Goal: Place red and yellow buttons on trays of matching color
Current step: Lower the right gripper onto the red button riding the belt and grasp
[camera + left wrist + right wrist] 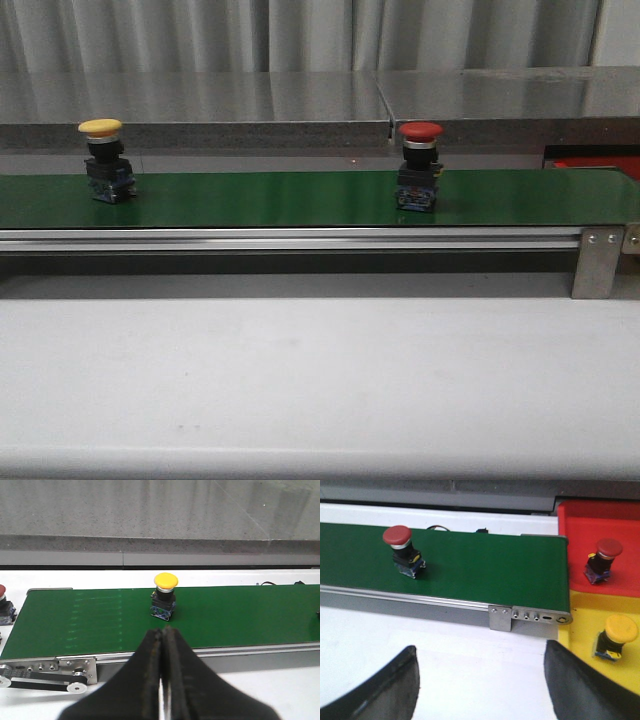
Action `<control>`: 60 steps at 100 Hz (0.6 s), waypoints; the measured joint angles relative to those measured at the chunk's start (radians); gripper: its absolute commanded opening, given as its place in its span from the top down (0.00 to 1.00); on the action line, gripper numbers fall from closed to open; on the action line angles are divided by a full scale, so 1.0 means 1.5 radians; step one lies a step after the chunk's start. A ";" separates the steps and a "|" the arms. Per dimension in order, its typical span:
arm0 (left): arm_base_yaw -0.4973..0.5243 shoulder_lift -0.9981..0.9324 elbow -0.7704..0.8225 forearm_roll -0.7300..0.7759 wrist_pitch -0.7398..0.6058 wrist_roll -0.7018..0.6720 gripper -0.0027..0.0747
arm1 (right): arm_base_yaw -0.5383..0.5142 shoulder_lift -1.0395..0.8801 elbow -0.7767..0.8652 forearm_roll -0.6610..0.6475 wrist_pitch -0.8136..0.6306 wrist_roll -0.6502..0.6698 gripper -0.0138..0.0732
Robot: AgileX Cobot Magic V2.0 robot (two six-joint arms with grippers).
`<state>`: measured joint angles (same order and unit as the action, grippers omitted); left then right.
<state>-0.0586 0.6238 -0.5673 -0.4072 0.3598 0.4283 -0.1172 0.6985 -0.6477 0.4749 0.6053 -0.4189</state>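
Green belt (pixel 300 198) with yellow button (pixel 105 160) and red button (pixel 419 165) upright, well apart

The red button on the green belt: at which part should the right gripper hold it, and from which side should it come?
Probably the dark base under the cap of the red button, coming from above. It stands upright on the belt, and the wide domed cap looks slippery. The right gripper is open, well short of it.
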 measured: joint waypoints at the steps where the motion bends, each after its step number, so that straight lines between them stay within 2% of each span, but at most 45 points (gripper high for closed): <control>1: 0.000 0.000 0.000 0.000 0.000 0.000 0.99 | 0.003 0.012 -0.003 0.001 0.000 -0.002 0.23; 38: 0.000 0.000 0.000 0.000 -0.001 0.000 0.99 | 0.093 0.337 -0.151 0.004 -0.004 -0.038 0.23; 60: 0.000 0.000 0.000 0.000 -0.001 0.000 0.99 | 0.132 0.487 -0.251 0.005 -0.018 -0.044 0.23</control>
<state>-0.0586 0.6238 -0.5673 -0.4072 0.3581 0.4283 0.0805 1.4294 -1.0240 0.4823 0.5789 -0.4846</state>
